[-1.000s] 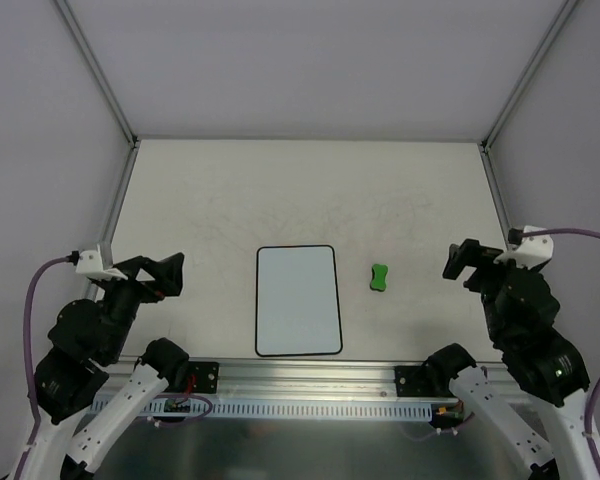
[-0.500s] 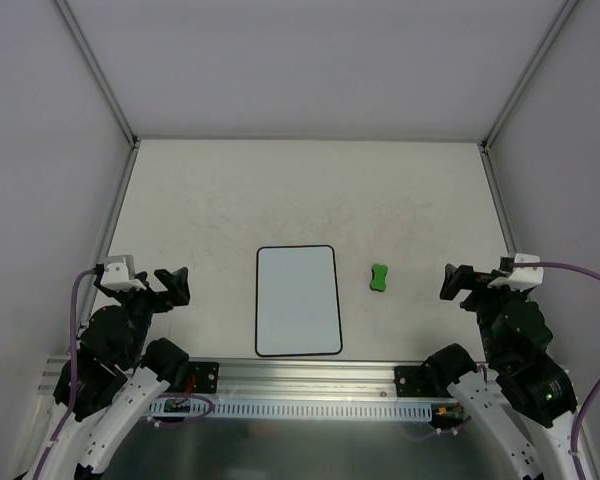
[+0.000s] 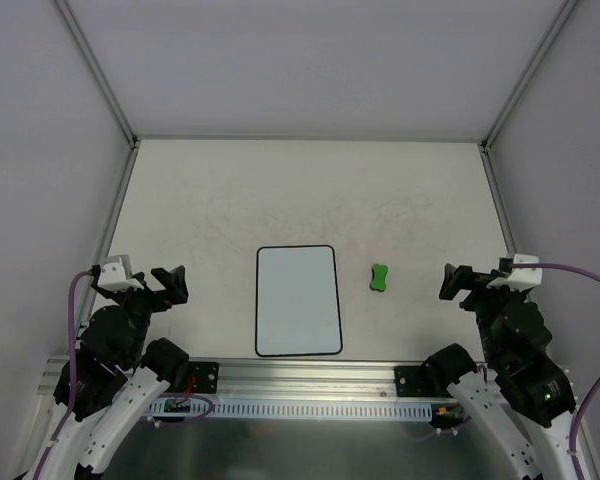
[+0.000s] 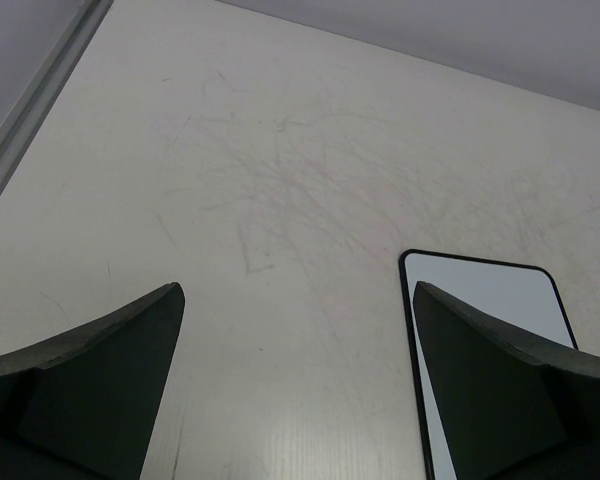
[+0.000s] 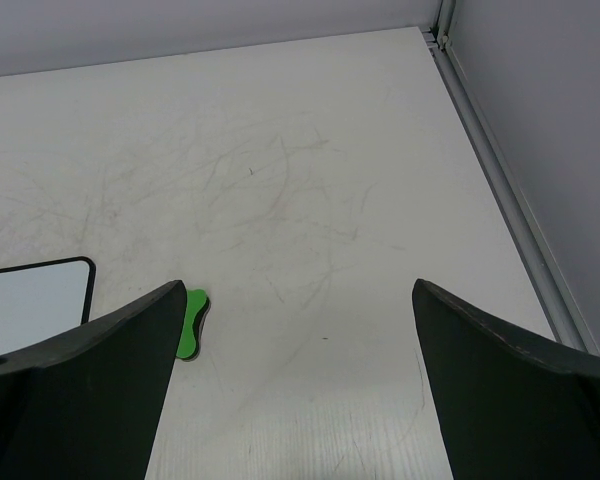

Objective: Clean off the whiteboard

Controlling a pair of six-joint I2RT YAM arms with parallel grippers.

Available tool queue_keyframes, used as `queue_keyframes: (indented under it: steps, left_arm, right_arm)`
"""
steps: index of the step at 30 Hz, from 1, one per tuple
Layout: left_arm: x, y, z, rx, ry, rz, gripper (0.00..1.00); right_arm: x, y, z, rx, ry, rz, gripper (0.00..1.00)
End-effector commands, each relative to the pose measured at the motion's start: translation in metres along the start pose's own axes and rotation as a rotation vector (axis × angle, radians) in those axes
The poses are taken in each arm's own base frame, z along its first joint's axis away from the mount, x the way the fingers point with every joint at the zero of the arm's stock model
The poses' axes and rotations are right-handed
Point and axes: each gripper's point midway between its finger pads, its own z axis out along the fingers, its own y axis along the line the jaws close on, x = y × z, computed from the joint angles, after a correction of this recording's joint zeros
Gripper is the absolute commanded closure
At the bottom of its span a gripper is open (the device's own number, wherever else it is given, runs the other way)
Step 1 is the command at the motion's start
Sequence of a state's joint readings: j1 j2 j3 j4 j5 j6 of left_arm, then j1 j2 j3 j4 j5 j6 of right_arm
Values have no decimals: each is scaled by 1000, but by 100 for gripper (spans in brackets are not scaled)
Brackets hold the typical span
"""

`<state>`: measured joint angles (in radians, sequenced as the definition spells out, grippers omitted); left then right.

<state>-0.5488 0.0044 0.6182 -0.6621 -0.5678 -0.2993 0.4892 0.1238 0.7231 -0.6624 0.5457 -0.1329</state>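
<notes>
Blank whiteboard (image 3: 298, 300) lying flat, green eraser (image 3: 379, 277) near its right side, apart. Left gripper (image 3: 172, 284) spread wide, empty; right gripper (image 3: 452, 282) likewise.

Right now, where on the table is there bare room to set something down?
The far half of the table, beyond the whiteboard and green eraser, is bare. Free too: the strip between whiteboard and left gripper, and between eraser and right gripper. Tightest is the gap between whiteboard and eraser.
</notes>
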Motion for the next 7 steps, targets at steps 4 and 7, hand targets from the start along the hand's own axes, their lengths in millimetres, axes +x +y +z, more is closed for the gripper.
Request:
queue_keyframes:
  steps: [4, 7]
  left_arm:
    - [-20, 12, -14, -7, -135, -95, 1]
    - [-20, 12, -14, -12, -136, -95, 1]
  right_arm:
    - [-13, 0, 1, 2, -47, 11, 1]
    - [-14, -1, 0, 7, -55, 14, 1]
